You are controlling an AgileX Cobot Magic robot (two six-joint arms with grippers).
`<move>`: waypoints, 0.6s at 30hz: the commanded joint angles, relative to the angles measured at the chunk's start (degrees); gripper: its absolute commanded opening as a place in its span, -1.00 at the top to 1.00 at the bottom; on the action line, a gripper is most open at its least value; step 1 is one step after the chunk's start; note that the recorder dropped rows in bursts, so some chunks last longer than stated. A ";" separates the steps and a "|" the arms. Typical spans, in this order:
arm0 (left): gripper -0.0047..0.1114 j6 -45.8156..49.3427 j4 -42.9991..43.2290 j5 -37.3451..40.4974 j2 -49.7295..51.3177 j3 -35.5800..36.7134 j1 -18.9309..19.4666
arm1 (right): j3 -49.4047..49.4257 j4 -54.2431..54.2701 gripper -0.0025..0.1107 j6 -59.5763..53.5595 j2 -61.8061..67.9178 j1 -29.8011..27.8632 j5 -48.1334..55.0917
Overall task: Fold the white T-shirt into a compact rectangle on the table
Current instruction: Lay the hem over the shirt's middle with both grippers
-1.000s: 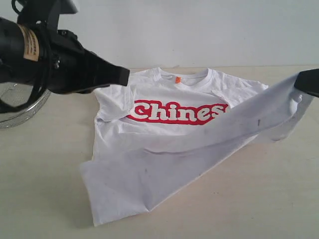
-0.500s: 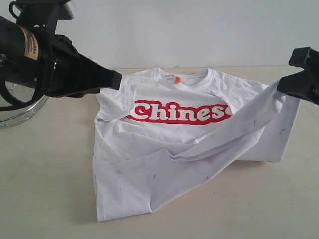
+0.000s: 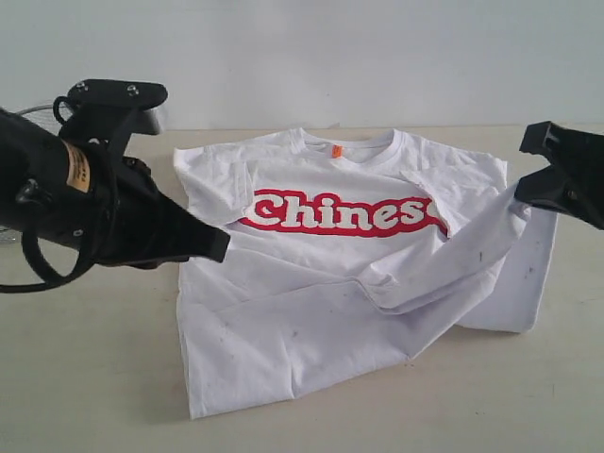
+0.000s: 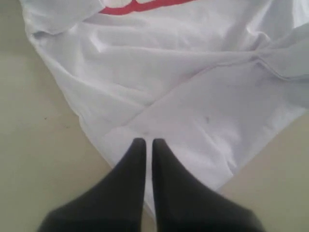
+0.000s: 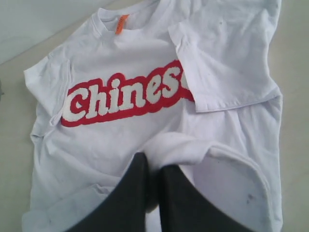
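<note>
Carefully, with my right tool [image 5: 153, 164] clamped on a raised fold of the white cotton T-shirt [image 3: 311, 283] on the pale beige tabletop [image 3: 94, 377] and my left tool [image 4: 145, 141] closed over its edge, I'd lay it flat, unwrinkled.

A plain whitish wall [image 3: 311, 57] rises just behind the far edge of the table [image 3: 85, 377], evenly lit. The tabletop is pale beige wood grain, and the light on it is soft
</note>
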 commanded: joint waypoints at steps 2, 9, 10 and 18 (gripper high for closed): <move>0.84 13.44 -9.52 0.74 1.30 1.62 0.04 | -0.37 -0.57 0.96 -0.55 2.80 0.00 -0.17; 0.83 12.30 -7.83 7.75 2.93 1.62 0.13 | -0.37 -0.69 0.96 -0.55 3.65 0.00 0.58; 0.77 11.40 -7.96 7.98 3.27 1.62 0.13 | -0.37 -0.69 0.96 -0.65 3.66 0.00 0.70; -0.29 5.63 -13.57 2.05 9.81 1.62 0.13 | -0.37 -0.69 0.96 -1.31 3.66 0.00 1.82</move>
